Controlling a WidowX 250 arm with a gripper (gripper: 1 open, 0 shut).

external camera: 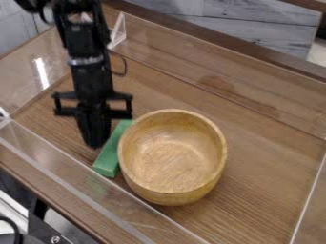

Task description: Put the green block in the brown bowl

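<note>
The green block (114, 154) lies low on the wooden table, close against the left side of the brown bowl (173, 191), with its long axis running front to back. My gripper (97, 141) comes straight down from the black arm (82, 57) onto the block's left edge. Its fingers are together there, closed against the block. The fingertips partly hide that edge. The bowl is upright and holds nothing.
A clear plastic wall (57, 157) runs along the front and left of the table, close to the block and gripper. Bare wooden tabletop (242, 91) stretches behind and to the right of the bowl. A grey marbled surface (274, 29) lies beyond the back edge.
</note>
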